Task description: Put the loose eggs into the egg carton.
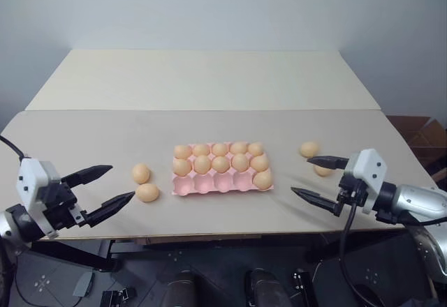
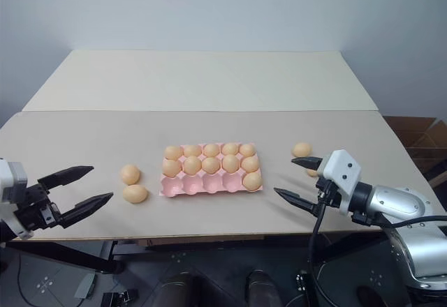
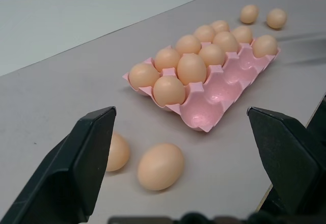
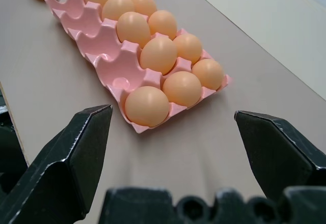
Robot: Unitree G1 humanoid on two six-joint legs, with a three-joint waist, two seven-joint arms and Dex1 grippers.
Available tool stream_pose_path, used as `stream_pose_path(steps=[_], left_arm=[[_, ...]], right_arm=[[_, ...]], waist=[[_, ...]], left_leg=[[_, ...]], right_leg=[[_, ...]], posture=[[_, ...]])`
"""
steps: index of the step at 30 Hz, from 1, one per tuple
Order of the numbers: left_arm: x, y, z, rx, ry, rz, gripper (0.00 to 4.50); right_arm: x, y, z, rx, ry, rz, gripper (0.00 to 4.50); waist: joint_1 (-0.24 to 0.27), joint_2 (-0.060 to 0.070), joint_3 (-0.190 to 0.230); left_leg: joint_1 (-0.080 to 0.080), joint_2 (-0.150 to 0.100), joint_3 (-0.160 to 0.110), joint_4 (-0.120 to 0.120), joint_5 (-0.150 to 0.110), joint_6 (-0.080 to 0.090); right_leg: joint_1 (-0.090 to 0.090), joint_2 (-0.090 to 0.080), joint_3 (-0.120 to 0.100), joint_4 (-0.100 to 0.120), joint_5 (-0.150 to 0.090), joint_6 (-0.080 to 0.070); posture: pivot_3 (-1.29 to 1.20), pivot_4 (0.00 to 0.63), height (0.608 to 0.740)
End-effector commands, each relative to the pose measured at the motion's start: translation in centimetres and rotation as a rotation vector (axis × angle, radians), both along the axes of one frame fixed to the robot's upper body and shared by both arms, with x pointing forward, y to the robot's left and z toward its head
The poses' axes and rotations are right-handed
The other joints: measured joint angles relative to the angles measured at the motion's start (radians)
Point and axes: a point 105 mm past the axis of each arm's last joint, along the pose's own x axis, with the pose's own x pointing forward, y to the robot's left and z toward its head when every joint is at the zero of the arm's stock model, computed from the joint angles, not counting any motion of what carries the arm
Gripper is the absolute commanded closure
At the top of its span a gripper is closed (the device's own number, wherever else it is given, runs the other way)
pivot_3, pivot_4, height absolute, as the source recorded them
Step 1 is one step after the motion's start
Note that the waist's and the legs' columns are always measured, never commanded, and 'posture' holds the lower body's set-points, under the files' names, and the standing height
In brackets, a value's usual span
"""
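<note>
The pink egg carton (image 1: 209,185) lies at the middle of the table near its front edge. Several eggs fill its back and middle rows, and one egg (image 1: 262,179) sits at the right end of the front row. Two loose eggs (image 1: 141,174) (image 1: 147,192) lie just left of the carton. My left gripper (image 1: 123,182) is open, its tips close beside them. Right of the carton lie two more loose eggs (image 1: 309,149) (image 1: 323,171), the nearer one partly hidden behind my right gripper (image 1: 300,174), which is open and holds nothing.
The table (image 1: 209,122) is beige, with a seam across it and a lighter far half. Its front edge runs just below the carton. A brown cardboard box (image 1: 419,136) stands off the table at the far right.
</note>
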Motion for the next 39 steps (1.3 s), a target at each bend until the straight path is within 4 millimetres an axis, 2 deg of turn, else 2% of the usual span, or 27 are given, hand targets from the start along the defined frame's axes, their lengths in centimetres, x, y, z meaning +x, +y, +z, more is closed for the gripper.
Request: stream_pose_path(steps=[1,3,6,9,12,18,21,24,27,31,33,34,36,38,39], left_arm=[[0.3,-0.1,1.2,0.018,-0.061,0.013,0.02],[0.8,-0.2,2.1,-0.047,-0.077,0.041,0.02],[0.4,-1.2,2.9,-0.035,-0.110,-0.048,0.02],[0.1,-1.9,2.7,-0.013,-0.096,-0.106,0.02],[0.0,-2.5,2.3,-0.006,-0.072,-0.163,0.02],[1.2,-3.8,2.2,-0.029,-0.071,-0.226,0.02],[1.7,-4.2,2.3,-0.026,-0.078,-0.253,0.02],[1.9,-4.2,2.5,-0.023,-0.083,-0.259,0.02],[1.8,-4.2,2.5,-0.019,-0.083,-0.260,0.02],[1.7,-4.1,2.5,-0.011,-0.081,-0.254,0.00],[1.7,-4.1,2.5,-0.007,-0.084,-0.252,0.00],[1.7,-4.0,2.6,-0.005,-0.087,-0.250,0.00],[1.6,-4.0,2.6,-0.002,-0.089,-0.249,0.00],[1.5,-4.0,2.7,0.001,-0.090,-0.248,0.00],[1.4,-4.0,2.7,0.001,-0.091,-0.247,0.00]], right_arm=[[0.1,0.0,1.0,-0.001,-0.059,0.001,0.00],[0.3,-0.3,0.9,0.005,-0.058,-0.021,0.00],[0.7,-0.9,1.2,-0.003,-0.068,-0.059,0.00],[1.2,-2.2,1.7,-0.026,-0.088,-0.127,0.00],[2.2,-3.9,1.3,-0.076,-0.068,-0.233,0.00],[4.8,-5.5,-1.0,-0.135,-0.035,-0.393,0.00],[7.0,-6.6,-2.6,-0.127,0.021,-0.514,0.00],[8.0,-7.4,-4.0,-0.147,0.085,-0.569,0.00],[8.6,-7.7,-5.0,-0.142,0.129,-0.612,0.00],[9.1,-7.1,-4.9,-0.106,0.127,-0.611,0.95],[9.2,-6.7,-4.1,-0.083,0.095,-0.615,1.68],[9.1,-6.5,-3.5,-0.076,0.072,-0.612,1.86],[8.8,-6.0,-2.6,-0.071,0.043,-0.604,1.86],[7.7,-3.4,-0.5,-0.054,-0.015,-0.515,1.86],[7.0,-1.5,0.4,-0.041,-0.039,-0.450,1.86]], waist=[[0.000,0.000,0.000],[0.003,0.000,0.000],[0.002,0.000,0.000],[-0.004,0.000,0.000],[-0.003,0.000,0.000],[-0.003,0.000,0.000],[-0.011,0.000,0.000],[-0.017,0.000,0.000],[-0.021,0.000,0.000],[-0.022,0.000,0.000],[-0.023,0.000,0.000],[-0.023,0.000,0.000],[-0.023,0.000,0.000],[-0.022,0.000,0.000],[-0.022,0.000,0.000]], left_leg=[[0.000,0.000,0.000,0.000,0.000,0.000],[0.000,0.000,0.000,0.000,0.000,0.000],[0.000,0.000,0.000,0.000,0.000,0.000],[0.000,0.000,0.001,0.000,0.000,0.000],[0.000,0.000,0.001,0.000,0.000,0.000],[0.001,0.000,0.001,0.000,0.000,0.000],[0.000,-0.001,0.000,0.000,0.000,0.000],[-0.001,-0.001,0.001,0.000,0.000,0.000],[-0.002,-0.001,0.000,0.000,0.000,0.001],[-0.002,-0.001,0.000,0.000,-0.001,0.001],[-0.002,-0.001,0.000,0.000,-0.001,0.001],[-0.002,-0.001,0.000,0.000,-0.001,0.001],[-0.001,-0.001,0.000,0.000,0.000,0.001],[-0.001,-0.001,0.000,0.000,0.000,0.001],[-0.001,-0.001,0.000,0.000,0.000,0.001]], right_leg=[[0.000,0.000,0.000,0.000,0.000,0.000],[0.000,0.000,0.000,0.000,0.000,0.000],[0.001,0.000,0.000,0.000,0.000,0.000],[0.000,0.000,0.001,0.000,0.000,0.000],[0.000,0.000,0.001,0.000,0.000,0.000],[0.001,0.000,0.001,0.001,0.000,0.000],[0.000,0.001,0.001,0.001,0.001,0.000],[-0.001,0.000,0.002,0.000,0.005,-0.003],[-0.001,0.000,0.001,0.000,0.008,0.001],[-0.001,0.000,0.001,-0.001,0.008,0.002],[-0.001,0.000,0.001,0.000,0.008,0.002],[-0.001,0.000,0.001,0.000,0.008,0.003],[-0.001,0.000,0.001,0.000,0.008,0.004],[-0.001,0.000,0.001,0.000,0.008,0.004],[-0.001,0.001,0.001,0.000,0.008,0.004]], posture=[[0.00,0.150,0.740],[0.00,0.150,0.740],[0.00,0.150,0.740],[0.00,0.150,0.740],[0.00,0.150,0.740],[0.00,0.150,0.740],[0.00,0.150,0.740],[0.00,0.150,0.740],[0.00,0.150,0.740],[0.00,0.150,0.740],[0.00,0.150,0.740],[0.00,0.150,0.740],[0.00,0.150,0.740],[0.00,0.150,0.740],[0.00,0.150,0.740]])
